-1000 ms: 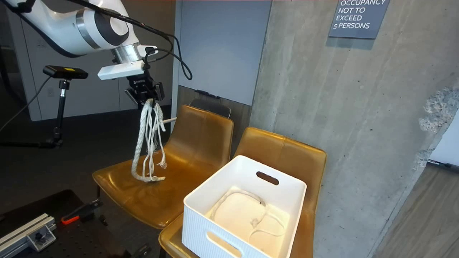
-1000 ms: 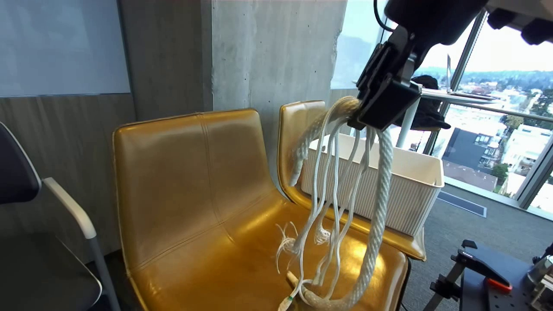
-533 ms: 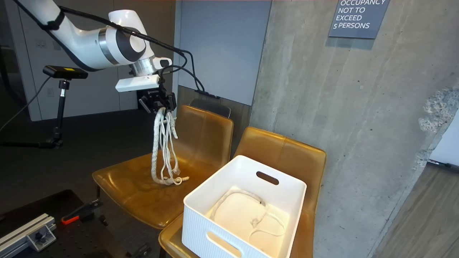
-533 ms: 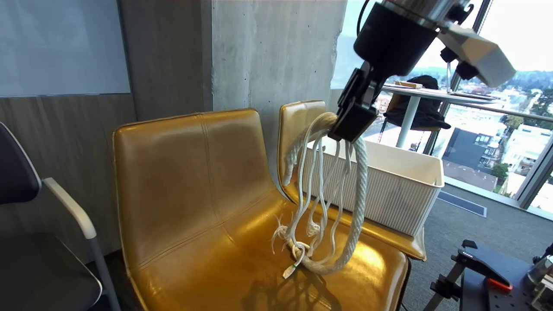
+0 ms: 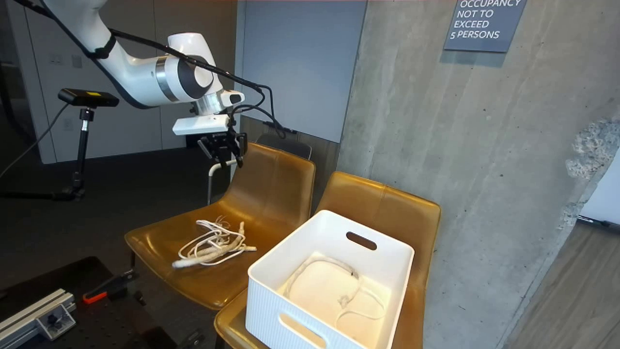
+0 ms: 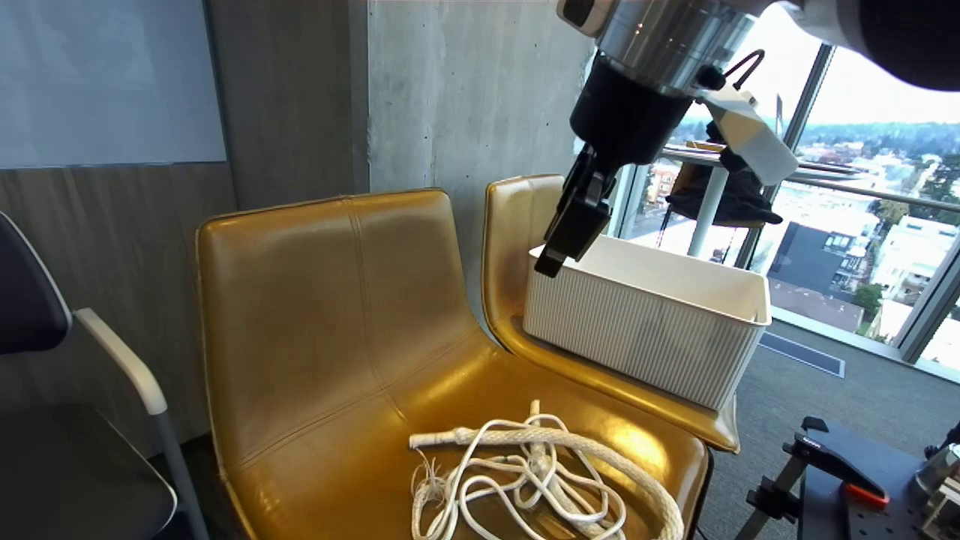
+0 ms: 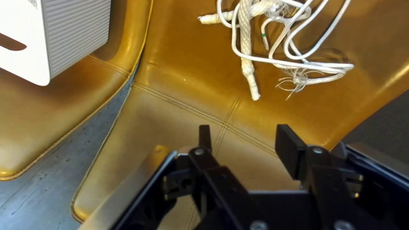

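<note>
My gripper stands open with nothing between its fingers; the tan chair back shows through the gap in the wrist view. In an exterior view the gripper is above the rear part of a tan leather chair. A tangled bundle of white rope, one thick strand with several thin cords and frayed ends, lies loose on that chair's seat. The rope is apart from the fingers, at the top of the wrist view. A white ribbed bin sits on the neighbouring tan chair, with a pale thin rope on its floor.
A concrete wall rises behind the chairs. A camera on a stand is at the left in an exterior view. A dark table with an orange-and-black clamp stands near the chairs. A dark chair with a pale armrest is nearby.
The jaws have opened and the rope bundle, held hanging before, has dropped onto the chair seat. The arm has come lower and shifted towards the bin's side in an exterior view.
</note>
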{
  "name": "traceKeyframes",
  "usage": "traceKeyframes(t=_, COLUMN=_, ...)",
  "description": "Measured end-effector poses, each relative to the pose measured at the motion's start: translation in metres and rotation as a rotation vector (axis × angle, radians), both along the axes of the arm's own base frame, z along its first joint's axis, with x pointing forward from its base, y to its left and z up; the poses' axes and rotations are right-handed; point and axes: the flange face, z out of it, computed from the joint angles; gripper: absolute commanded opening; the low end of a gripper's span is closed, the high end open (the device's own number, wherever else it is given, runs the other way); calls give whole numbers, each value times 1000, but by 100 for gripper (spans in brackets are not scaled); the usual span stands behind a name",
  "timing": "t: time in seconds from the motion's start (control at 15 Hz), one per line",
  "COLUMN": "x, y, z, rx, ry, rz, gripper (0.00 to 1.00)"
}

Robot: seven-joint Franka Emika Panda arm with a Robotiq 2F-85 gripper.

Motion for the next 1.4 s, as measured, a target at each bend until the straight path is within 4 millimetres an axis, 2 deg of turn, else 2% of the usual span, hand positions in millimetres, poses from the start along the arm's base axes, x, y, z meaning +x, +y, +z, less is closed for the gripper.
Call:
traceKeyframes(t=0.13, x=4, y=-12, z=6, rx=-1, ry=-11, rz=-18, gripper=99)
traceKeyframes(t=0.33, x=12, y=-42, z=13, rx=-17, ry=-21, rz=-36, gripper=100)
traceKeyframes(t=0.53, x=19, y=-84, z=16, rx=-41, ry=-12, rz=-36, gripper=100)
traceKeyframes(t=0.73, x=25, y=-139, z=18, rx=-52, ry=10, rz=-24, gripper=100)
traceKeyframes(t=1.13, x=37, y=-277, z=36, rx=-63, ry=20, rz=-23, gripper=100)
traceKeyframes(t=1.27, x=43, y=-312, z=32, rx=-58, ry=31, rz=-24, gripper=100)
traceKeyframes(t=1.4, x=50, y=-340, z=18, rx=-50, ry=52, rz=-21, gripper=100)
